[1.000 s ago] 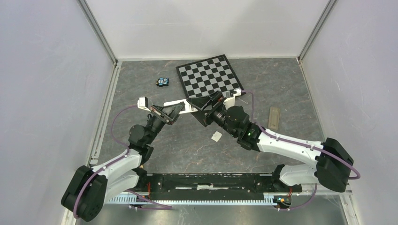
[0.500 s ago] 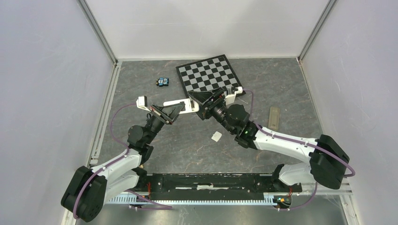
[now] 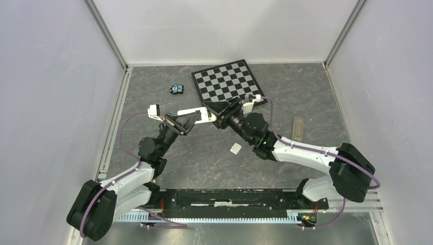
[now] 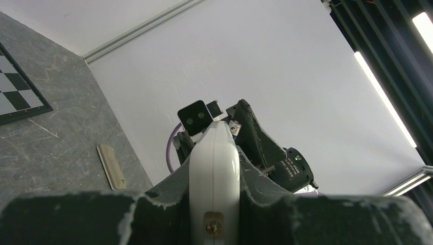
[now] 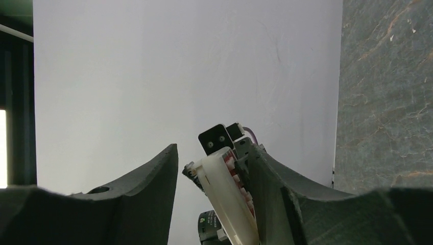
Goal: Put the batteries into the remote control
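The left gripper (image 3: 188, 119) is clamped on the remote control (image 4: 214, 163), holding it edge-on in the air above the surface (image 3: 204, 163), just in front of the checkerboard (image 3: 227, 81). The right gripper (image 5: 214, 153) stands partly apart around the remote's free end. One finger (image 5: 270, 178) lies right against the button face, possibly touching it, while the other finger (image 5: 153, 173) is separated by a visible gap.

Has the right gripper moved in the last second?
Yes. The right gripper has shifted up, closer to the checkerboard's near edge.
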Motion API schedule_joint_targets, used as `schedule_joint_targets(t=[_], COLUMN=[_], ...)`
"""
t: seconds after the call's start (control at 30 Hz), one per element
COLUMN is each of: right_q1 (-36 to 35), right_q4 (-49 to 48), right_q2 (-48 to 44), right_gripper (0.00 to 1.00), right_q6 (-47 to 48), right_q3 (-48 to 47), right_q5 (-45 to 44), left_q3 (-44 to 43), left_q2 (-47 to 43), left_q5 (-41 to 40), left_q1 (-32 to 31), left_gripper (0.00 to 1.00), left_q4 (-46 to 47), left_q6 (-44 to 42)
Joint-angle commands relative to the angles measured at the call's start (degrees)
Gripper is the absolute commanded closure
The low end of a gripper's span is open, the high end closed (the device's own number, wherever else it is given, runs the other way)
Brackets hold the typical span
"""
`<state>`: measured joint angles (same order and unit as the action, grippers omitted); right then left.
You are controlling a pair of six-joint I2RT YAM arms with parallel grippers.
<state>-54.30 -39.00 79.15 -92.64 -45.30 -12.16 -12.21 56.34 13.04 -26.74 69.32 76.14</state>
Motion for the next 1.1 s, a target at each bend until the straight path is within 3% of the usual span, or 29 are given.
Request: schedule_joint_targets(t=[0.0,0.8,1.07], right_q1=[0.2,0.2,0.2], right_q4=[-5.6,-7.8,-8.2], right_q2=[1.0,1.5,1.8], right_gripper=[0.44,0.58,0.67], right_q6=[-2.6,-4.0,-3.9], right_q3=[-2.8,-1.4,-1.3], right_q5=[1.9,2.4,3.0], left_q3=[-1.1,-0.2,-0.4], left_q2=[0.9,2.8,2.9], left_q5=[0.9,-2.3,-2.8], left_q1=[-0.1,-0.1,-0.1], left_gripper=[0.98,0.98,0.98], left_q4=[4.0,7.1,7.3], left_q6=[-2.4,-0.2,0.2])
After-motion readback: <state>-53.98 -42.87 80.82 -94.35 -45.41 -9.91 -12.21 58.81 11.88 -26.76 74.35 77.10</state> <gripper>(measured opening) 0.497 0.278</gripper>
